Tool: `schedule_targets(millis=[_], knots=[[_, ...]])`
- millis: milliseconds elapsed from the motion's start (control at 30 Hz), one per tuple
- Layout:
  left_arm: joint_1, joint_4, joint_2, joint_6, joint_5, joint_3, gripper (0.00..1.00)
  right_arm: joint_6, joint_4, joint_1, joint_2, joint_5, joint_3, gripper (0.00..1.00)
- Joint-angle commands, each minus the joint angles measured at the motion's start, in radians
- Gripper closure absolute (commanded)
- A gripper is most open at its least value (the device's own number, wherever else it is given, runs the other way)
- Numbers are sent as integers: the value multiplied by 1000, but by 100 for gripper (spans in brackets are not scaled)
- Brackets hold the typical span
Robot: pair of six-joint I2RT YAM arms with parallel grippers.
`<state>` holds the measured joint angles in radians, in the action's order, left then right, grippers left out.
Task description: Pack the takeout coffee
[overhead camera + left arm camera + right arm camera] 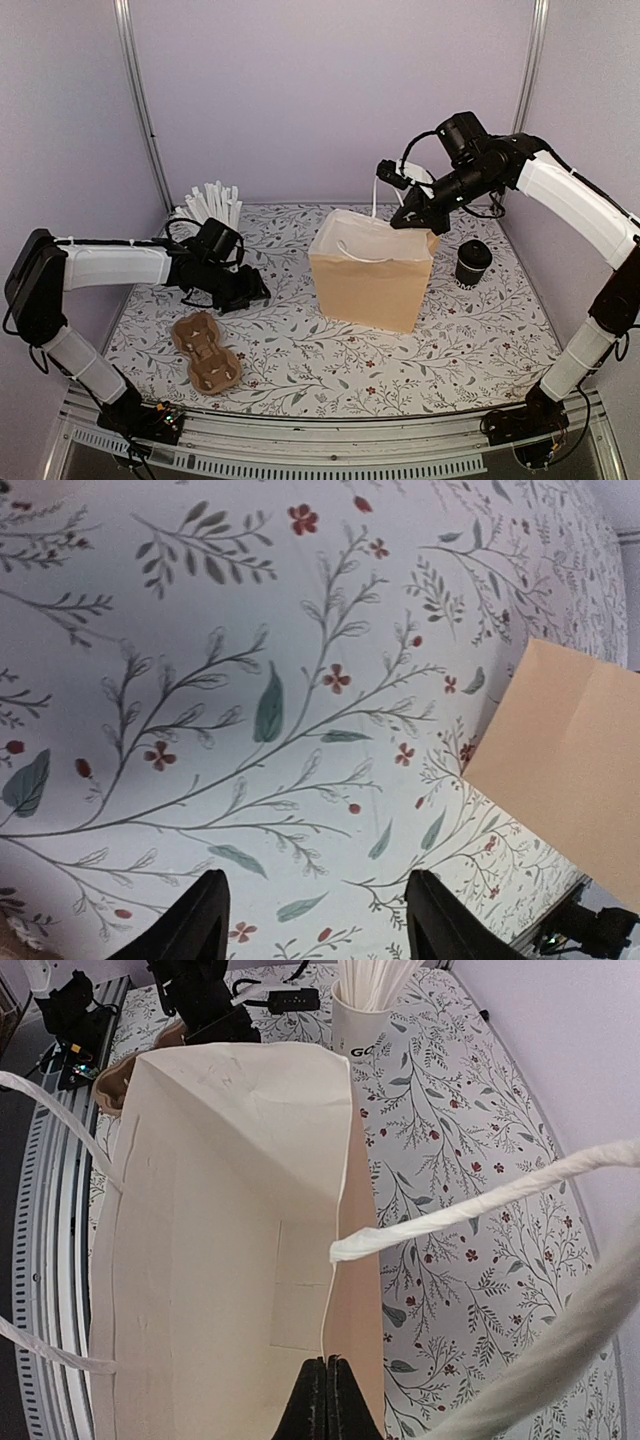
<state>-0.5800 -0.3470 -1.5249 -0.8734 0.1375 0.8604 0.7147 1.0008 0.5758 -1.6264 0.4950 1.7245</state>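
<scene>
The takeout coffee, a small black cup with a black lid, stands upright on the table to the right of the brown paper bag. It shows in neither wrist view. My right gripper is at the bag's right back rim. In the right wrist view my right gripper is shut on the bag's wall edge, and the bag's mouth gapes with nothing inside. My left gripper hovers low over the floral cloth left of the bag. Its jaws stand open around bare cloth.
A brown pulp cup carrier lies near the front left. A white cup of white sticks stands at the back left. The bag's white twisted handles hang loose across the right wrist view. Purple walls close in the table.
</scene>
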Motion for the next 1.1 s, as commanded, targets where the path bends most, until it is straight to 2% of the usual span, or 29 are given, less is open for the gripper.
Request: schedule_targets(millis=[0, 100, 200, 267, 333, 400, 533, 767, 1067], knots=[[-61, 20, -37, 73, 40, 77, 39, -9, 4, 4, -1, -26, -11, 100], [-90, -118, 2, 67, -55, 100, 40, -11, 4, 4, 3, -32, -14, 100], [-125, -254, 140, -14, -204, 77, 39, -11, -2, 2, 12, -34, -26, 100], [-129, -289, 230, -68, -265, 23, 34, -11, -2, 2, 12, -35, -26, 100], [-102, -289, 290, -119, -280, -48, 24, -11, 1, 2, 9, -35, -19, 100], [-47, -262, 308, -129, -247, -114, 18, -9, 4, 2, 1, -35, -13, 100], [46, -148, 243, -84, -119, -187, 22, -10, 10, 2, -1, -30, -16, 100], [52, -80, 105, -31, -84, -128, 24, -11, 3, 2, 25, -52, -42, 100], [5, 99, -73, 126, 81, 14, 34, -12, 4, 2, 8, -70, -29, 100]])
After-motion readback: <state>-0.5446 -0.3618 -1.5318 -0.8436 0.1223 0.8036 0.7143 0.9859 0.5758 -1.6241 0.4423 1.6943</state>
